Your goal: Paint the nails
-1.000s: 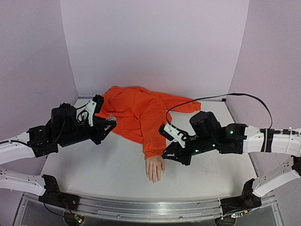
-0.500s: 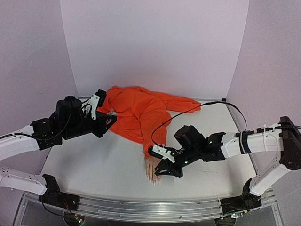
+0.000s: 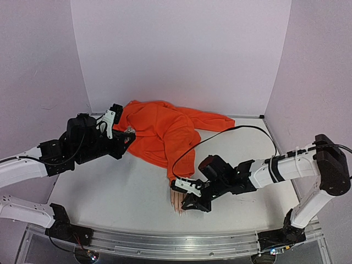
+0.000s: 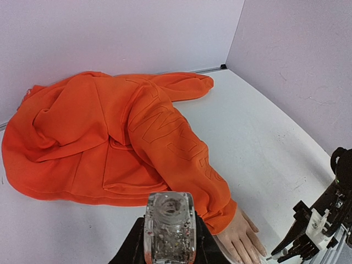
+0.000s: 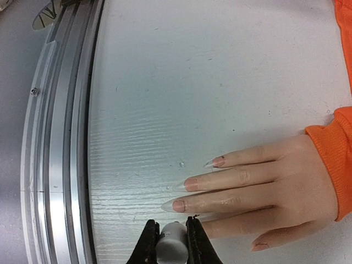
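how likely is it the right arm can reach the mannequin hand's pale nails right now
Probably yes: its end effector, gripping a grey cylindrical cap, hovers beside the pale glossy nails of the skin-toned mannequin hand, nothing between.

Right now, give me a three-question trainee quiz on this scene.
1. True or false: the mannequin hand lies with its nails facing up.
2. The left gripper holds: A) a clear bottle B) a sponge C) nothing.
3. Fill in: the right gripper, clamping a grey cylinder, sits beside the hand's ____.
Key: 1 true; 2 A; 3 fingers.
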